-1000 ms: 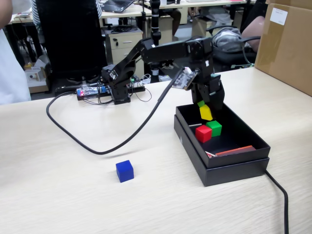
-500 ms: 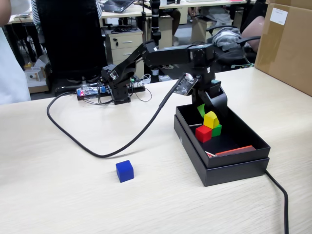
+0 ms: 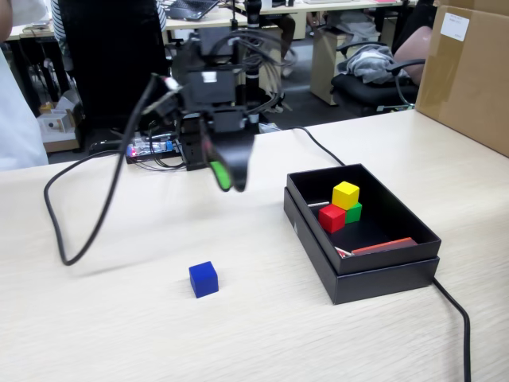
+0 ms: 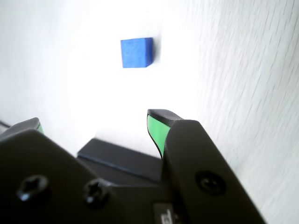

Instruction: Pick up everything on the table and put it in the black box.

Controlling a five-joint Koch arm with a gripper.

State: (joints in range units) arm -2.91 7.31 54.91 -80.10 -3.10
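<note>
Three cubes sit together in the far part of the black box [image 3: 382, 263] in the fixed view: the yellow cube [image 3: 345, 194] rests on top of the red cube [image 3: 331, 218] and the green cube [image 3: 353, 211]. The blue cube [image 3: 203, 279] lies alone on the bench [image 3: 103, 318], near and left of the box. The end effector [image 3: 225, 177] hangs blurred in the air, far from the blue cube. In the wrist view the end effector [image 4: 93, 122] has its green-lined jaws spread wide and empty, with the blue cube [image 4: 136, 52] beyond them.
</note>
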